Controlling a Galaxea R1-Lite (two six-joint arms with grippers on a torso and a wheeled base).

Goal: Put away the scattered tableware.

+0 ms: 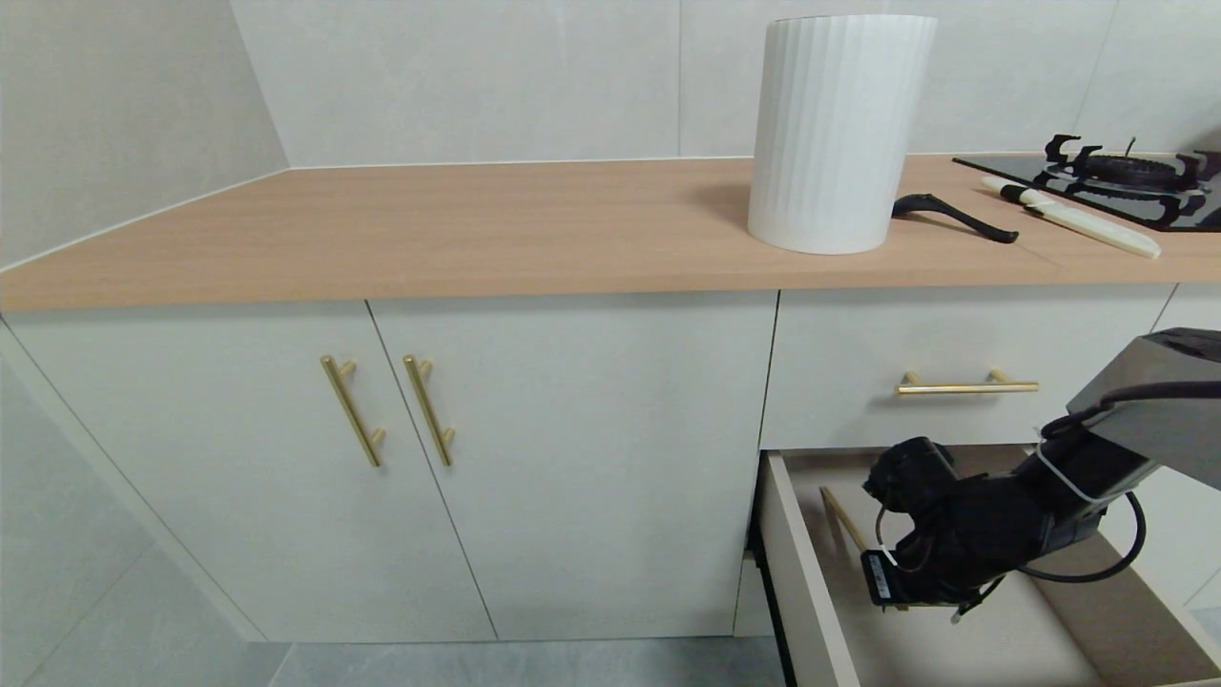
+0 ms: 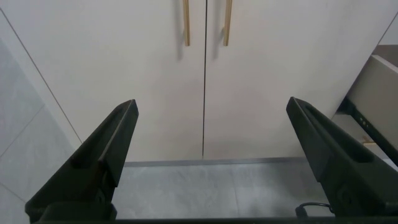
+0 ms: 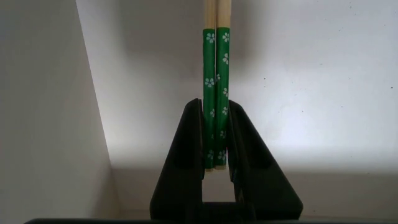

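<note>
Now, my right claw (image 3: pixel 216 118) is pressed shut on a pair of chopsticks (image 3: pixel 216 56), pinching them at their green, flower-patterned ends so the bare wooden lengths point ahead, side by side. The claw hangs low inside the open drawer (image 1: pixel 796 563), close to its left wall. I judge that holding them by the end keeps the pair parallel and lets it be laid flat along that wall. My left claw (image 2: pixel 208 155) is spread wide and holds nothing; it faces the cabinet doors (image 2: pixel 205 81), well apart from the drawer (out of the way, I take it). Up on the bench (image 1: pixel 429 229), a black-handled tool (image 1: pixel 954 218) and a cream knife (image 1: pixel 1068 215) lie beside the tall white ribbed container (image 1: pixel 835 134), near the stove (image 1: pixel 1126 181). These are not yet put away, so the task looks only partly done.
</note>
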